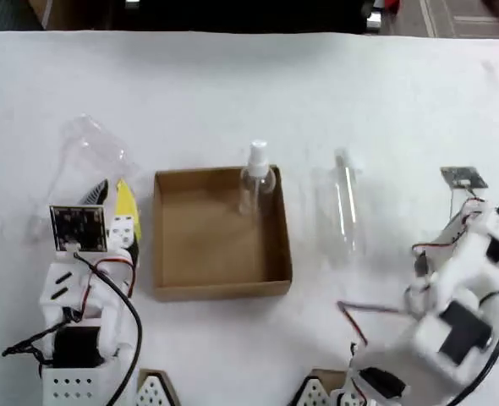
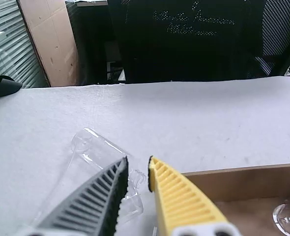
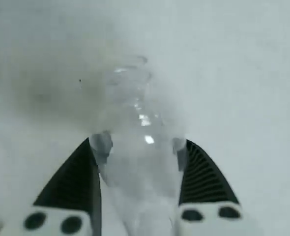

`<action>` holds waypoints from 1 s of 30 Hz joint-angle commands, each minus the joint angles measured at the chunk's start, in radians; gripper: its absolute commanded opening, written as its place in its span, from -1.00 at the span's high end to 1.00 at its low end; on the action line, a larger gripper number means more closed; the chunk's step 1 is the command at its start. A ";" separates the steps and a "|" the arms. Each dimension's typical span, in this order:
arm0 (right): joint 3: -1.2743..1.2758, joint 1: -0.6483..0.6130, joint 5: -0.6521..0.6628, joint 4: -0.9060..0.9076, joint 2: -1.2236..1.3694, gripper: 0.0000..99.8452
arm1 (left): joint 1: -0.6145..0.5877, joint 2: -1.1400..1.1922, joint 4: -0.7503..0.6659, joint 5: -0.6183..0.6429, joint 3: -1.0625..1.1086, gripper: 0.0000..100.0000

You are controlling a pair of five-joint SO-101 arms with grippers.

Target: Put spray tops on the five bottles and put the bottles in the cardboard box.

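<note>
Bench: flat, white and matte.

Cardboard box: one. It is brown, square, shallow and open-topped, and sits mid-bench.

Bottles, all clear, glossy plastic cylinders:
- One capped bottle stands in the box's far right corner. It has a white spray top.
- One bare bottle lies on the bench just right of the box.
- One left bottle lies on its side on the bench just beyond my left gripper. From the high view I cannot tell whether more clear plastic lies with it.
- One gripped bottle has its neck pointing away from the wrist.

Left gripper: one ribbed grey finger and one ribbed yellow finger. The gap between them is narrow and they hold nothing. It sits left of the box.

Right gripper: two black ribbed fingers pressed against either side of the gripped bottle, whose body fills the gap.
</note>
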 commanded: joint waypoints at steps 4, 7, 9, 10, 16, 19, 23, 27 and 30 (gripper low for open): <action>-0.123 0.010 0.026 0.035 0.091 0.52 | 0.007 -0.010 -0.026 -0.009 -0.006 0.86; -0.132 0.010 0.026 0.035 0.013 0.52 | 0.007 -0.010 -0.026 -0.009 -0.006 0.86; -0.127 0.007 0.026 0.036 -0.065 0.52 | 0.007 -0.010 -0.026 -0.009 -0.006 0.86; -0.124 -0.007 0.026 0.036 -0.105 0.52 | 0.007 -0.010 -0.028 -0.009 -0.006 0.86; -0.132 -0.110 0.026 0.088 -0.232 0.52 | 0.007 -0.010 -0.028 -0.009 -0.006 0.86; -0.138 -0.159 -0.035 0.056 -0.229 0.52 | 0.007 -0.010 -0.026 -0.009 -0.006 0.86; -0.233 -0.168 -0.072 0.064 -0.133 0.53 | 0.007 -0.010 -0.025 -0.009 -0.006 0.86; -0.356 -0.197 -0.074 0.171 0.025 0.53 | 0.007 -0.010 -0.028 -0.009 -0.006 0.86; -0.433 -0.240 -0.095 0.257 0.104 0.60 | 0.007 -0.010 -0.028 -0.009 -0.006 0.86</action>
